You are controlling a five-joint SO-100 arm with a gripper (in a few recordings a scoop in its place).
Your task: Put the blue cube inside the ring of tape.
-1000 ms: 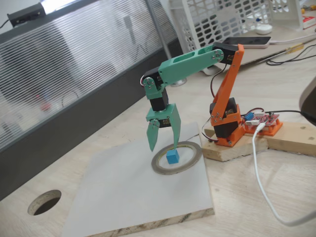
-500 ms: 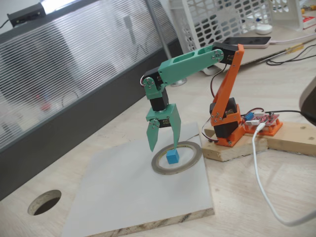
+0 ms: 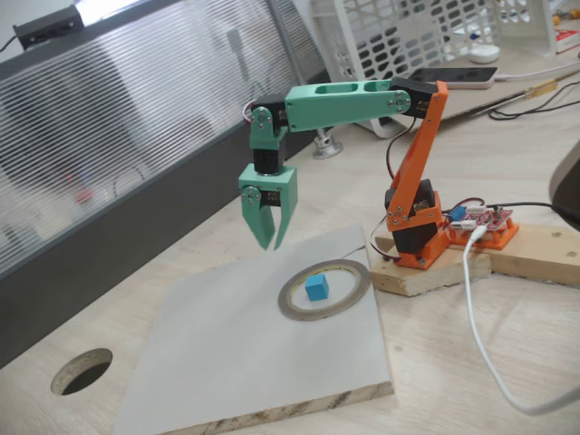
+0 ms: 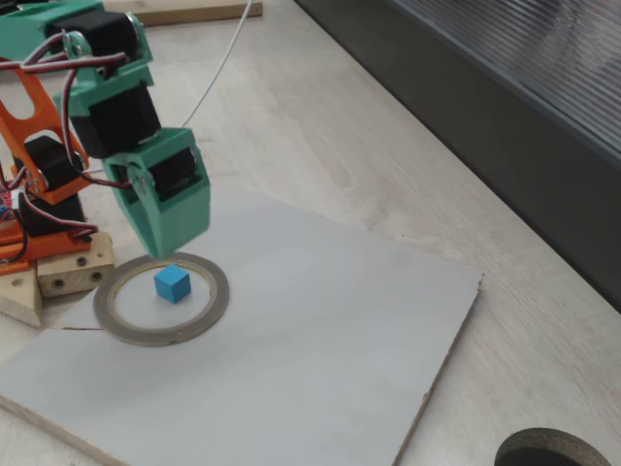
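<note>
1. My gripper (image 3: 269, 237) hangs in the air above the grey board (image 3: 227, 353), its two green fingers drawn nearly together, pinched on nothing and touching nothing.
2. The blue cube (image 3: 316, 287) sits on the board inside the ring of tape (image 3: 323, 289), clear of the ring's inner edge in both fixed views.
3. In a fixed view my fingers (image 4: 163, 228) overlap the ring's far rim (image 4: 161, 298), so the fingertip gap there is hard to make out.
4. My orange base (image 3: 416, 227) stands on a wooden block (image 3: 507, 254) beside the board.
</note>
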